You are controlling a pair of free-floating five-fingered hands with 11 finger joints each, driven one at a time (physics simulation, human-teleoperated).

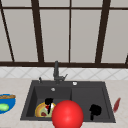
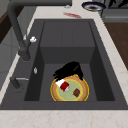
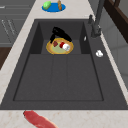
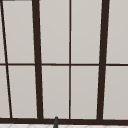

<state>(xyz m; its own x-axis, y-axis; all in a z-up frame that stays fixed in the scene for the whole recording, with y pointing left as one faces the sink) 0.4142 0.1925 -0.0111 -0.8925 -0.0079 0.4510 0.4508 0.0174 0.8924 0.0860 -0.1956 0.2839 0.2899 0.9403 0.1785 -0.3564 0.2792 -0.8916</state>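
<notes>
- The left hand (image 1: pixel 48 102) is down in the deep basin of the sink (image 1: pixel 30 100), over the far edge of the plate (image 1: pixel 40 110). In the left side view its fingers (image 2: pixel 61 73) reach down toward a small red-and-white can (image 2: pixel 63 85) that lies on the plate; they seem to touch the can's white end, but I cannot tell whether they close round it.
- The plate — yellow-rimmed, pale green in the middle — lies flat on the basin floor at the near end of the sink, well in front of the faucet (image 1: pixel 56 72).
- The can lies on its side on the plate, and a small dark-red piece (image 2: pixel 76 92) lies on the plate just beside it.
- The right hand (image 1: pixel 95 110) hangs over the shallow half of the sink, well apart from the plate, its fingers curled in with nothing in them.
- A big red ball (image 1: pixel 67 115) shows in front of the sink, nearer the camera — between the two hands in the front view.
- A blue bowl (image 1: pixel 5 103) with a green piece in it stands on the counter left of the sink.
- A red strip (image 1: pixel 116 104) lies on the counter right of the sink.
</notes>
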